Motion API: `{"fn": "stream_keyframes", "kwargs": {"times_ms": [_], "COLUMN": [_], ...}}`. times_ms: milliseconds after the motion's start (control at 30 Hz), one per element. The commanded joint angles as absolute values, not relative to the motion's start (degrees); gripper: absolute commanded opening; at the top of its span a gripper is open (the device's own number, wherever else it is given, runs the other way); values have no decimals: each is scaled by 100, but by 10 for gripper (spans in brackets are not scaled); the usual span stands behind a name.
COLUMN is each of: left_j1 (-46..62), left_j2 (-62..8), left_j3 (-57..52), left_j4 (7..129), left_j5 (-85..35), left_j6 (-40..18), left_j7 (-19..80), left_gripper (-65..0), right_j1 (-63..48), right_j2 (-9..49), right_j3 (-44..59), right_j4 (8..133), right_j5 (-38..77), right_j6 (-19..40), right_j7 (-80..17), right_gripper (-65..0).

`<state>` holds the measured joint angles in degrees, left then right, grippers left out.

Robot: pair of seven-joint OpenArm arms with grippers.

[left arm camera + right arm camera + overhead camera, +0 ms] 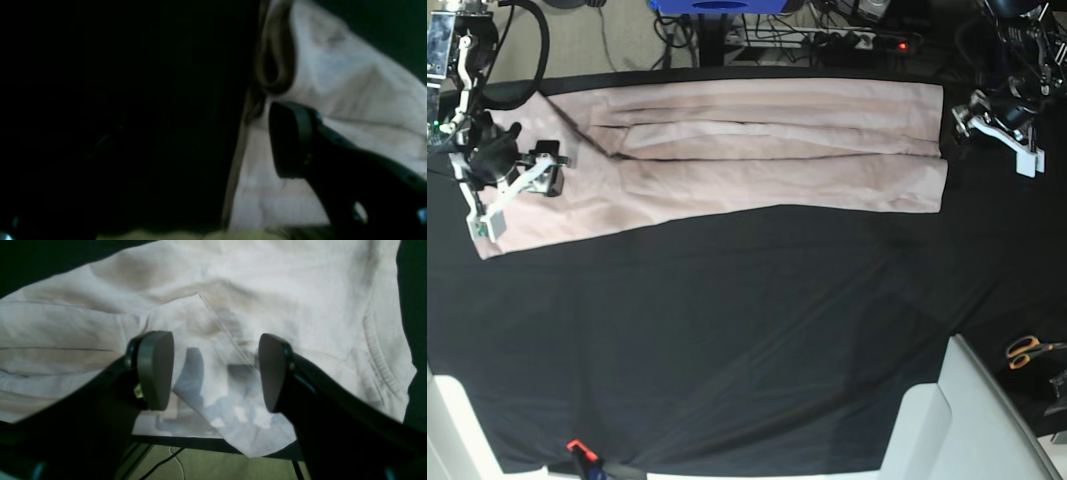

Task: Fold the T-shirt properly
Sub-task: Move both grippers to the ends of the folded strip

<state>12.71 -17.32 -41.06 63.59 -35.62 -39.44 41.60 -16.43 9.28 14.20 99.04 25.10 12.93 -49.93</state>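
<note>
Dark, rounded rubbery pads tip your right gripper [216, 371], and its jaws stand apart over the sleeve end of the T-shirt [233, 290], with nothing between them but pale cloth below. From its wrist view you see soft cotton, creased into shallow ridges, a ribbed hem curving down the right side and a sleeve corner hanging just over the table's edge. Your left gripper [999, 125] shows only one dark finger [290, 140] in its own wrist view, held above the cloth; the rest of that picture is too dark, so you cannot tell how its jaws stand. In the base view it sits just beside the T-shirt's [767, 150] straight right end. The garment lies as a long pale pink band across the far part of the table, folded lengthwise in flat layers, its left end slanting toward the right gripper [512, 185]. Under it spreads the black table cloth [727, 340], smooth with faint wrinkles. Orange-handled scissors [1025, 350] lie at the right, near a pale grey panel [967, 420]; cables [847, 35] crowd the floor beyond.
</note>
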Motion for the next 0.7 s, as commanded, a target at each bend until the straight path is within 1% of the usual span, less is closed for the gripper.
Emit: {"fn": "stream_keyframes", "kwargs": {"times_ms": [0, 100, 200, 267, 433, 567, 667], "left_j1": [1200, 1200, 1138, 1121, 1147, 1244, 1288], "left_j2": [-1842, -1842, -1798, -1657, -1596, -1692, -1771], "left_j3": [-3952, -3301, -3064, -3073, -3073, -3099, -3319], "left_j4": [6422, 6448, 6422, 6378, 6255, 6281, 6229], "left_j5": [-3670, -3697, -3705, -3670, -3662, -3688, -3688], "left_j6": [-4000, -4000, -4000, -4000, -4000, -4000, -4000], "left_j7": [4075, 4066, 4066, 4066, 4066, 4066, 4066], "left_gripper": [-146, -146, -146, -146, -148, -148, -148], "right_j1": [-1613, -1613, -1613, -1613, -1613, -1613, -1613], "right_j2": [980, 980, 980, 980, 980, 980, 980], "right_j3": [1446, 1437, 1411, 1411, 1420, 1411, 1411], "right_j4": [10009, 10009, 10009, 10009, 10009, 10009, 10009], "right_j5": [2545, 2545, 2545, 2545, 2545, 2545, 2545], "right_j6": [1332, 1332, 1332, 1332, 1332, 1332, 1332], "right_j7": [-4901, -4901, -4901, -4901, -4901, -4901, -4901], "right_gripper": [-267, -267, -267, -267, -267, -267, -267]}}
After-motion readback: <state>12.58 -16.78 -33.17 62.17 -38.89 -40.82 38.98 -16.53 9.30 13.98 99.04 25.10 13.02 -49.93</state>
